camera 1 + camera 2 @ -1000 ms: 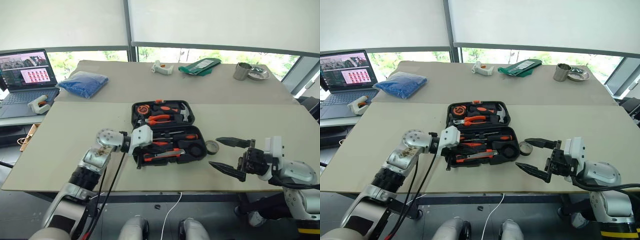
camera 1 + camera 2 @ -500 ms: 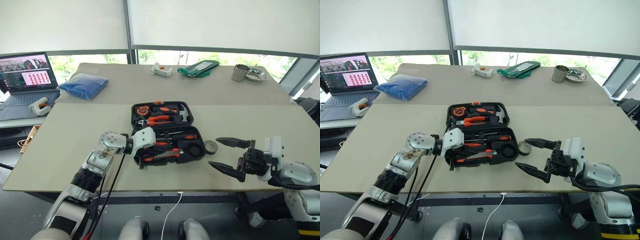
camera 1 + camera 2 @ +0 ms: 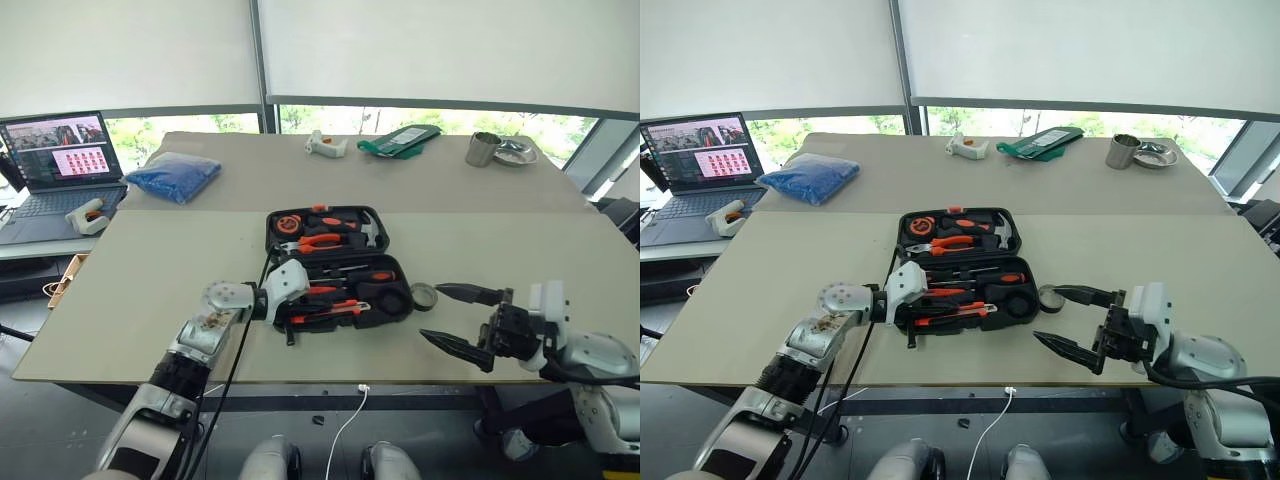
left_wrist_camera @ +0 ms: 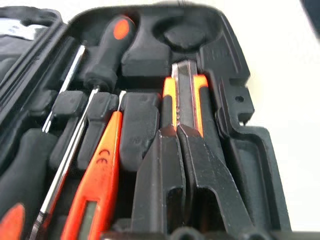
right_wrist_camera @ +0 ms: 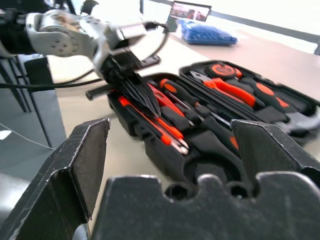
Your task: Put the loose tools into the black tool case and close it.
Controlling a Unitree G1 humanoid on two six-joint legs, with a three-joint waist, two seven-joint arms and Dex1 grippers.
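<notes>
The black tool case (image 3: pixel 338 262) lay open on the tabletop (image 3: pixel 150 260), its landmark for everything else. In its near half sat two screwdrivers (image 4: pixel 102 55), the orange tester pen (image 4: pixel 97 180) and the utility knife (image 4: pixel 184 97). The left claw (image 4: pixel 181 150) reached into that half over the knife's handle, its fingers almost pressed together with a slim gap, pinching nothing plainly. A small tape roll (image 3: pixel 424 295) lay just right of the case. Right of the roll, the right claw (image 3: pixel 455 318) hovered spread wide and empty.
</notes>
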